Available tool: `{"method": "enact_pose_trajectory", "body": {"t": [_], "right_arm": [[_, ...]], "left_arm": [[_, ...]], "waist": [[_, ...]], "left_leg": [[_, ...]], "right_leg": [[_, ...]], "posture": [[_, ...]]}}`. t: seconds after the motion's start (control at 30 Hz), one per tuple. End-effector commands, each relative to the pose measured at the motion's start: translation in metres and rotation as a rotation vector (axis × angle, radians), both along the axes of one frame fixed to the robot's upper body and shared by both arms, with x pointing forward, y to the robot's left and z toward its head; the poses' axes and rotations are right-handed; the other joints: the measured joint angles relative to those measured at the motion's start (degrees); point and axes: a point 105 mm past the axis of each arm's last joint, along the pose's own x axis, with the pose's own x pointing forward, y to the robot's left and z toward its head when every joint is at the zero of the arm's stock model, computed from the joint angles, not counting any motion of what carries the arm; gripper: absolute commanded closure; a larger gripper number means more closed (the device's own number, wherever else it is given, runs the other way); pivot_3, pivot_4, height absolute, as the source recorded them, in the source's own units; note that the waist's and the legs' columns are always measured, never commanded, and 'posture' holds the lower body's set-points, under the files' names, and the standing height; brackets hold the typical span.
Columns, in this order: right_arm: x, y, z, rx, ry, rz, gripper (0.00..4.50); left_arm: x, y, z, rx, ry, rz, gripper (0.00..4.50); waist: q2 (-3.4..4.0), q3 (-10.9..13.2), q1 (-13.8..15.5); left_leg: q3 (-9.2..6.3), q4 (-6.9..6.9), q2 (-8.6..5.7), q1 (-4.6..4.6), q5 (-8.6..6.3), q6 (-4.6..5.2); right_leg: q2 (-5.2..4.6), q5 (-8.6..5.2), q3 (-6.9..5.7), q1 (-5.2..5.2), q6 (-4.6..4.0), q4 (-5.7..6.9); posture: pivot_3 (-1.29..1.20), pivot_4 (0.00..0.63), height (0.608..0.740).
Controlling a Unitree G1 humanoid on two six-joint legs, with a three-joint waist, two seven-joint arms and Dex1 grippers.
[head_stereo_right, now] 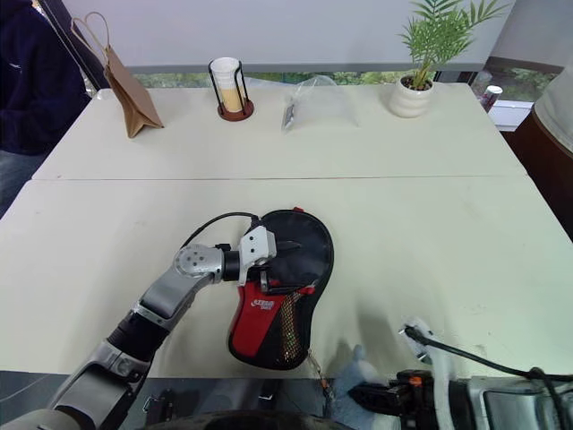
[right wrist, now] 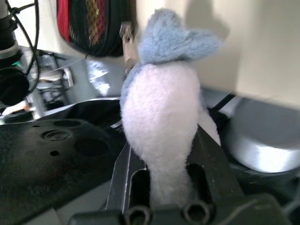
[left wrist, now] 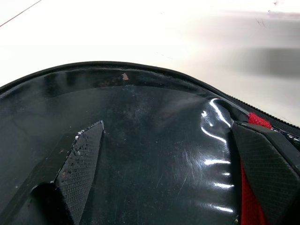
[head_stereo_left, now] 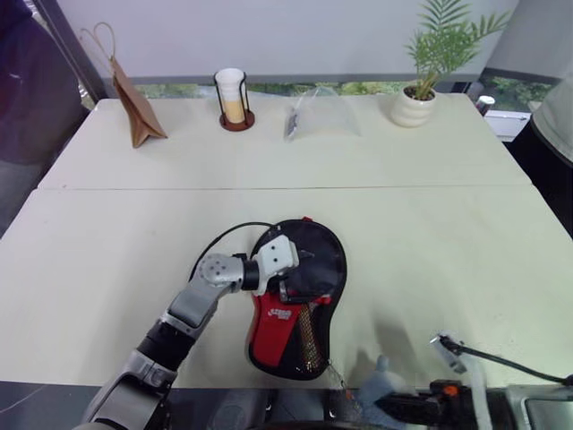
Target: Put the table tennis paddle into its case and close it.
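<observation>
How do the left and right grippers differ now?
The left gripper is open; the right gripper is shut on a white-and-blue fluffy tuft. The left gripper is over the black fabric paddle-shaped case's round end; the right gripper is beyond its handle end, at the edge of the table. Both have black fingers.

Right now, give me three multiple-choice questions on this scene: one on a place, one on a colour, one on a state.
1. Where on the table is the potted plant? A far right corner B far left corner C near edge
2. What colour is the lettered panel on the case? A blue B red C green
3. How do the jaws of the left gripper stand? A shut B open C clamped on the plant
Answers: A, it stands far right; B, red under white lettering; B, jaws spread wide on a glossy black surface.
</observation>
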Motion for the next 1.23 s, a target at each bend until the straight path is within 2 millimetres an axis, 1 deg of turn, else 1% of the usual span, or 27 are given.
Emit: {"method": "enact_pose_trajectory", "body": {"t": [0.03, 0.13, 0.23, 0.33, 0.37, 0.4, 0.47, 0.6, 0.7, 0.77, 0.8, 0.87, 0.9, 1.03, 1.07, 1.17, 1.23], "right_arm": [[0.014, -0.012, 0.013, -0.038, -0.076, 0.041, 4.40], [0.041, -0.016, 0.026, -0.043, -0.177, 0.031, 4.40], [0.066, -0.019, 0.031, -0.055, -0.243, 0.006, 4.40], [0.087, -0.019, 0.035, -0.071, -0.299, 0.006, 4.40], [0.093, -0.019, 0.036, -0.071, -0.309, 0.007, 3.39], [0.098, -0.018, 0.036, -0.075, -0.317, 0.017, 3.01], [0.105, -0.016, 0.036, -0.089, -0.334, 0.036, 2.02], [0.119, -0.013, 0.039, -0.094, -0.376, 0.080, 0.01], [0.130, -0.016, 0.047, -0.172, -0.470, 0.155, 0.01], [0.143, -0.022, 0.070, -0.245, -0.639, 0.236, 0.01], [0.147, -0.023, 0.081, -0.272, -0.706, 0.277, 0.01], [0.153, -0.024, 0.098, -0.319, -0.829, 0.355, 0.01], [0.156, -0.025, 0.104, -0.336, -0.870, 0.386, 0.01], [0.156, -0.029, 0.123, -0.436, -1.000, 0.544, 0.01], [0.154, -0.029, 0.128, -0.445, -1.021, 0.573, 0.01], [0.153, -0.030, 0.139, -0.466, -1.066, 0.627, 0.01], [0.154, -0.029, 0.142, -0.479, -1.088, 0.644, 0.01]], "left_arm": [[0.004, 0.012, -0.033, 0.112, 0.073, 0.062, 0.00], [0.004, 0.008, -0.028, 0.082, 0.071, 0.060, 0.00], [0.003, 0.005, -0.020, 0.022, 0.084, 0.062, 0.00], [-0.005, 0.005, -0.010, -0.036, 0.103, 0.031, 0.00], [-0.008, 0.007, -0.008, -0.043, 0.103, 0.021, 0.00], [-0.010, 0.009, -0.006, -0.042, 0.103, 0.013, 0.00], [-0.017, 0.016, -0.002, -0.048, 0.115, -0.003, 0.00], [-0.025, 0.031, 0.004, -0.045, 0.154, -0.016, 0.00], [-0.027, 0.045, 0.016, -0.067, 0.185, 0.010, 0.00], [-0.026, 0.062, 0.030, -0.087, 0.193, 0.040, 0.00], [-0.026, 0.068, 0.037, -0.093, 0.195, 0.052, 0.00], [-0.026, 0.080, 0.050, -0.100, 0.191, 0.075, 0.00], [-0.025, 0.084, 0.054, -0.100, 0.190, 0.084, 0.00], [-0.025, 0.106, 0.076, -0.074, 0.160, 0.114, 0.00], [-0.026, 0.111, 0.082, -0.060, 0.149, 0.119, 0.00], [-0.028, 0.124, 0.094, -0.035, 0.135, 0.131, 0.00], [-0.029, 0.131, 0.103, -0.026, 0.130, 0.142, 0.00]], "waist": [[0.01, 0.0, 0.0], [0.03, 0.0, -0.2], [0.07, 0.1, -0.2], [0.09, 0.1, -0.3], [0.07, 0.1, -0.4], [0.10, 0.1, -0.6], [0.23, 0.0, -0.8], [0.02, 0.1, -1.5], [0.08, 0.2, -1.4], [0.09, 0.3, -1.2], [0.30, 0.6, -1.6], [0.37, 0.6, -1.8], [0.32, 0.7, -1.8], [0.28, 0.8, -1.4], [0.26, 0.8, -1.4], [0.25, 0.9, -1.5], [0.26, 1.0, -1.5]], "left_leg": [[0.01, 0.00, 0.01, 0.00, 0.00, 0.00], [0.10, 0.02, 0.08, -0.02, 0.00, 0.00], [0.33, 0.04, 0.19, -0.07, 0.00, 0.00], [0.69, 0.03, 0.34, -0.18, 0.01, 0.01], [0.82, 0.02, 0.34, -0.25, 0.01, 0.01], [0.97, 0.02, 0.32, -0.43, 0.04, 0.17], [1.07, 0.08, 0.26, -0.72, 0.02, 0.36], [1.11, 0.10, 0.24, -0.80, -0.06, 0.52], [1.14, 0.14, 0.20, -0.82, -0.10, 0.57], [1.12, 0.15, 0.19, -0.81, -0.10, 0.56], [1.14, 0.23, 0.19, -0.82, -0.11, 0.55], [1.32, 0.23, 0.21, -0.82, -0.10, 0.52], [1.35, 0.23, 0.24, -0.78, -0.09, 0.50], [1.34, 0.17, 0.29, -0.82, -0.02, 0.37], [1.34, 0.17, 0.27, -0.84, -0.01, 0.37], [1.41, 0.17, 0.24, -0.90, -0.02, 0.37], [1.44, 0.15, 0.23, -0.91, -0.02, 0.36]], "right_leg": [[0.00, 0.00, 0.00, 0.01, 0.00, 0.00], [0.00, 0.00, 0.00, 0.01, 0.00, -0.04], [-0.04, 0.00, -0.01, -0.01, 0.00, -0.06], [-0.17, 0.01, -0.06, -0.14, -0.03, -0.04], [-0.24, 0.14, -0.06, -0.27, -0.22, -0.01], [-0.39, 0.17, -0.14, -0.50, -0.24, 0.03], [-0.48, 0.23, -0.22, -0.82, -0.18, 0.06], [-0.47, 0.24, -0.24, -0.92, -0.15, 0.07], [-0.50, 0.24, -0.24, -0.92, -0.15, 0.06], [-0.51, 0.24, -0.25, -0.89, -0.15, 0.06], [-0.51, 0.24, -0.26, -0.90, -0.15, 0.07], [-0.52, 0.38, -0.22, -1.01, 0.10, 0.08], [-0.52, 0.40, -0.23, -1.03, 0.12, 0.15], [-0.47, 0.41, -0.25, -1.20, 0.15, 0.25], [-0.49, 0.44, -0.25, -1.43, 0.19, 0.25], [-0.52, 0.47, -0.19, -1.53, 0.23, 0.25], [-0.54, 0.48, -0.15, -1.55, 0.21, 0.25]], "posture": [[0.00, 0.150, 0.740], [0.00, 0.150, 0.740], [0.00, 0.150, 0.740], [0.00, 0.150, 0.740], [0.00, 0.150, 0.740], [0.00, 0.150, 0.740], [0.00, 0.150, 0.740], [0.00, 0.150, 0.740], [0.00, 0.150, 0.740], [0.00, 0.150, 0.740], [0.00, 0.150, 0.740], [0.00, 0.150, 0.740], [0.00, 0.150, 0.740], [0.00, 0.150, 0.740], [0.00, 0.150, 0.740], [0.00, 0.150, 0.740], [0.00, 0.150, 0.740]]}}
